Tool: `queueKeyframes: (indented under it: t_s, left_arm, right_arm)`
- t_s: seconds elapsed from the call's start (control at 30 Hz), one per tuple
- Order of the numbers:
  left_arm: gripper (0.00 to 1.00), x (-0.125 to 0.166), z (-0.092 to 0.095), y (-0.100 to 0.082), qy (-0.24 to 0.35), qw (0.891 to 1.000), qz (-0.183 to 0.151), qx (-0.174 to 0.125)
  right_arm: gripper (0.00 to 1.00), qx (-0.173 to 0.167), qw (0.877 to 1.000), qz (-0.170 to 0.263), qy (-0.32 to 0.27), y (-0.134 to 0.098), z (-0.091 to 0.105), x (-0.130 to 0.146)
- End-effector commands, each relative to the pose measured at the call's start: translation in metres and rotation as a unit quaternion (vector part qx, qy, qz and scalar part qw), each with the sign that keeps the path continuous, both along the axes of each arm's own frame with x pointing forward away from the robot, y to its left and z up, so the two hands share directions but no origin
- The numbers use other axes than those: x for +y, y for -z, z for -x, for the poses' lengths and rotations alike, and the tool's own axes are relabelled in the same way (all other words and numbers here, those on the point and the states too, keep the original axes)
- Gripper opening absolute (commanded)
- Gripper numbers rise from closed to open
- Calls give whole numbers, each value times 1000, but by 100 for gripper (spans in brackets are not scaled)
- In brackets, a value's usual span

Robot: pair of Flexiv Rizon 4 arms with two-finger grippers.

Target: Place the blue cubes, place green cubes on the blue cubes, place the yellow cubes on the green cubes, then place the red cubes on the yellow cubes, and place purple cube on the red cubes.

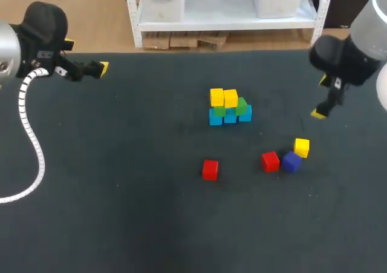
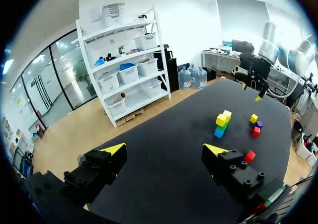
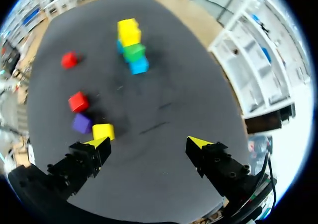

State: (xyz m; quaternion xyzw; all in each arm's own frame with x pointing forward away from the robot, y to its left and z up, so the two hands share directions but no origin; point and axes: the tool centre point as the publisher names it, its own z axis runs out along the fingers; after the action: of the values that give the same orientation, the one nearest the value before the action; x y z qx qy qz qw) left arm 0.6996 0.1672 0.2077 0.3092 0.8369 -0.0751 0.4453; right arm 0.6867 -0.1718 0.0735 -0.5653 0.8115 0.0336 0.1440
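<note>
Our left gripper [image 2: 166, 148] and right gripper [image 3: 149, 143] both gape empty — we should take the loose yellow cube [image 1: 302, 147] squarely, clear of the purple cube [image 1: 291, 162] just beside it, and seat it on the bare green cube [image 1: 242, 106].

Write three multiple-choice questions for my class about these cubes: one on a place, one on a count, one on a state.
1. Where is the purple cube?
A. on the stack
B. on the table beside a red cube
C. in a gripper

2. How many yellow cubes show?
A. one
B. two
C. three

3. How is the right gripper?
A. open and empty
B. shut on a red cube
C. shut on a yellow cube

Answers:
1 B: it lies on the table next to the red cube, off the stack.
2 C: two sit atop the stack and one lies loose.
3 A: its fingers stand wide apart, holding nothing.
</note>
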Motion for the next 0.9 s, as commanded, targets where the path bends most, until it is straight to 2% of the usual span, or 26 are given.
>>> queueKeyframes:
  t_s: [0.03, 0.23, 0.5, 0.9]
  left_arm:
    - [100, 4, -1, 0, 7, 1000, 5, 0]
    - [100, 4, -1, 0, 7, 1000, 5, 0]
    - [100, 4, -1, 0, 7, 1000, 5, 0]
    - [100, 4, -1, 0, 7, 1000, 5, 0]
  right_arm:
    - [100, 86, 989, -9, -117, 13, 9, 6]
    - [100, 98, 981, 11, -165, 31, 20, 20]
    - [100, 138, 976, 7, -166, 52, 21, 22]
    - [100, 152, 973, 14, -174, 74, 34, 34]
